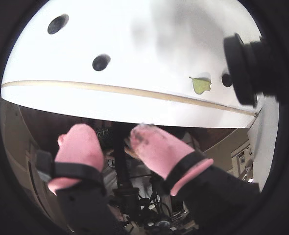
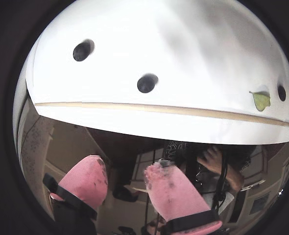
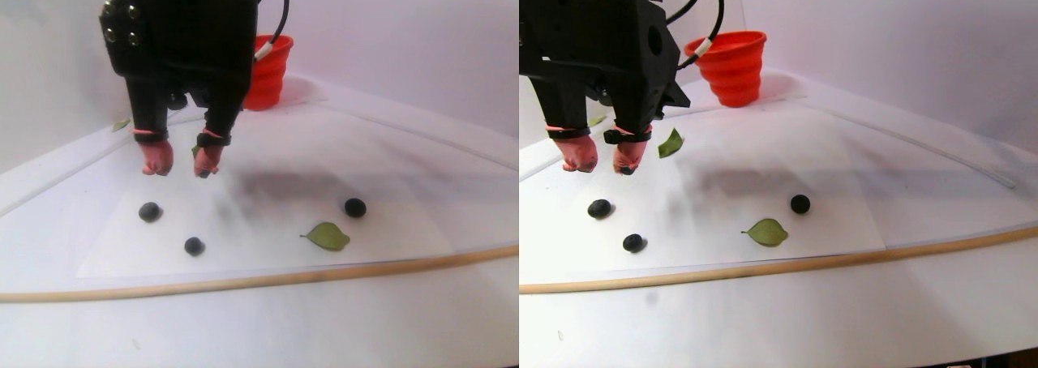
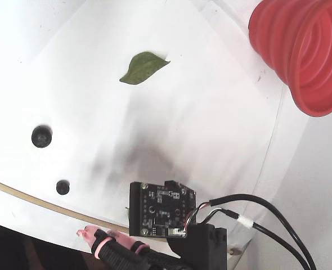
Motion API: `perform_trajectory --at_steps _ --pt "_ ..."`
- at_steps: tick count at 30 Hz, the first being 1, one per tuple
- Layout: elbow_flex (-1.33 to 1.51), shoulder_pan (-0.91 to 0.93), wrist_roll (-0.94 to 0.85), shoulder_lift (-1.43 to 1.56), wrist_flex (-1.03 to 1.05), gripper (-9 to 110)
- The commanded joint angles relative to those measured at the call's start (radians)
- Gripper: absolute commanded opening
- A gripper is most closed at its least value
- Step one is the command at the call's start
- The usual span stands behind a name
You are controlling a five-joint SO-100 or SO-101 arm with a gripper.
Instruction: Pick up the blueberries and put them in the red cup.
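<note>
Hung over the white table (image 3: 340, 327) with the gripper (image 3: 180, 167) raised clear of the surface. Kept the pink fingertips (image 1: 78, 142) spread apart and holding nothing in both wrist views, with only dark smudges on one pad. Found the red cup (image 3: 268, 72) upright at the table's far edge, well apart from the fruit. Could see only partly into the cup, from the overhead view. Passed over a green leaf (image 3: 327, 237) lying flat near the front edge. Counted three blueberries (image 3: 149, 211) loose on the table in the stereo pair view: two near each other, just in front of the gripper, and a third off to the right beside the leaf. Appeared to be at the reach-and-pick step, with no grasp yet made. Called next, on this evidence, for a descent onto the nearest berry with jaws kept wide, then a gentle close. Risked nudging the round berry into a roll.
</note>
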Motion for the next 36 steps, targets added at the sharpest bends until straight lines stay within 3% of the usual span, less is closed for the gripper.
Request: perform_trajectory --at_steps 1,36 --pt "-0.008 -0.026 0.006 -0.063 -0.055 15" --pt "-0.025 -0.025 -0.051 -0.532 -0.518 15"
